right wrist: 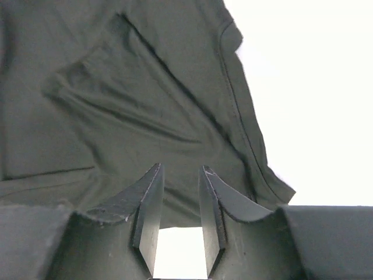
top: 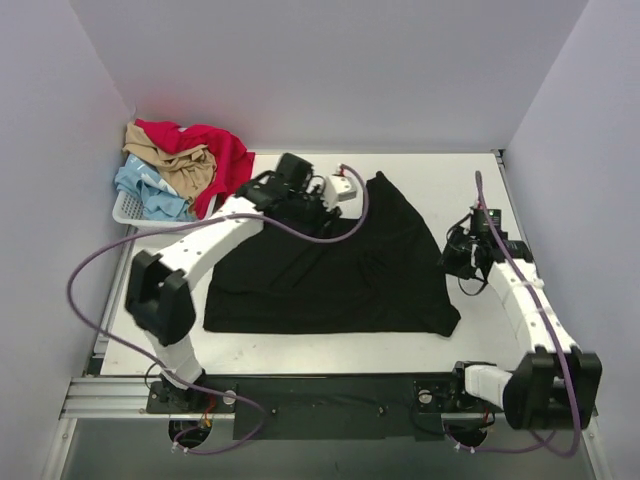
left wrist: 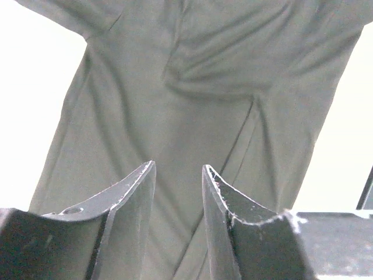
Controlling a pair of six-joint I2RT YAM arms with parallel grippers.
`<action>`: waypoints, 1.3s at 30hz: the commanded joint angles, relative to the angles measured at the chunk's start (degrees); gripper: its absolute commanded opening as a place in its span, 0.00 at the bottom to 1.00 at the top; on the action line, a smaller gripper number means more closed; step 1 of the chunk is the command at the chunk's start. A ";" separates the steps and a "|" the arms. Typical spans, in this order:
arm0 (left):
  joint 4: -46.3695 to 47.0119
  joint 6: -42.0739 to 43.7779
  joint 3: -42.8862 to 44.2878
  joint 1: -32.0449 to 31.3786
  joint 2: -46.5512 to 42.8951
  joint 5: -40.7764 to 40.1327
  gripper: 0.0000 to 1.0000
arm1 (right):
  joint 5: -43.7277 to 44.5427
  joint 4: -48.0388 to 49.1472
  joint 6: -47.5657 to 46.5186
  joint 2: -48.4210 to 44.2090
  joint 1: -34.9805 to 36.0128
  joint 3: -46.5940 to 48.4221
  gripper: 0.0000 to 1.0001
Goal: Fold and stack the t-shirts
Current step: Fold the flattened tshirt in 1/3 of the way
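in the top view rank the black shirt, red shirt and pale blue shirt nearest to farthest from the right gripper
1. black t-shirt, spread mid-table, just beside the right gripper.
2. red t-shirt, atop the far-left pile.
3. pale blue t-shirt, at that pile's left edge.

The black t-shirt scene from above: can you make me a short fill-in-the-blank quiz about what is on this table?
1. The t-shirt spread on the table is ___ in colour.
2. The heap in the basket shows tan, pale blue and ___ cloth.
3. The basket sits at the table's far ___ corner.
4. The left gripper and right gripper both stand ___, with nothing between their fingers.

Missing words: black; red; left; open
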 commanded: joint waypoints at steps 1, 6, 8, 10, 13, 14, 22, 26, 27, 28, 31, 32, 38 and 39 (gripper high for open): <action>-15.07 16.94 -10.08 6.42 -13.27 -2.81 0.45 | 5.79 -8.75 8.23 -10.58 -1.20 -2.92 0.27; -27.28 28.13 -23.64 11.68 -23.85 -8.46 0.44 | 7.29 -13.58 18.58 -22.51 -1.64 -10.31 0.29; -28.01 30.51 -31.70 13.18 -26.75 -11.53 0.47 | 5.80 -13.94 21.49 -26.65 -1.55 -14.26 0.31; -26.70 31.48 -37.43 14.15 -29.56 -15.92 0.49 | 5.53 -15.69 22.56 -28.69 -1.64 -17.08 0.34; -23.45 31.92 -43.86 14.86 -32.73 -22.50 0.51 | 5.88 -17.98 22.21 -28.35 -1.64 -18.93 0.34; -21.18 31.92 -46.40 15.12 -33.60 -23.83 0.51 | 5.27 -18.24 22.30 -27.74 -1.64 -18.67 0.34; -8.52 32.54 -55.82 14.95 -34.85 -31.83 0.52 | 6.94 -11.94 25.28 -21.42 -8.31 -21.21 0.35; -4.20 32.89 -58.28 14.95 -34.50 -32.02 0.50 | 3.33 -7.18 27.39 -17.72 -10.34 -24.38 0.34; -3.32 32.89 -58.46 14.95 -34.23 -32.02 0.47 | 3.24 -5.96 27.75 -17.28 -10.52 -24.91 0.33; -2.88 32.89 -58.90 14.95 -33.88 -32.02 0.46 | 3.33 -5.16 27.92 -17.10 -10.78 -25.95 0.31; -2.35 33.24 -59.61 15.04 -33.09 -32.46 0.30 | 5.26 -3.05 27.75 -15.87 -12.80 -27.46 0.17; -2.35 33.59 -59.78 15.04 -32.83 -32.81 0.24 | 5.18 -2.61 27.31 -15.52 -14.46 -27.81 0.06; -2.00 36.40 -61.28 15.65 -32.21 -35.97 0.00 | 2.64 -1.11 24.50 -14.72 -22.73 -28.43 0.00; -2.78 36.84 -61.02 15.83 -32.29 -36.06 0.00 | 2.11 -1.37 24.50 -14.81 -23.95 -28.43 0.00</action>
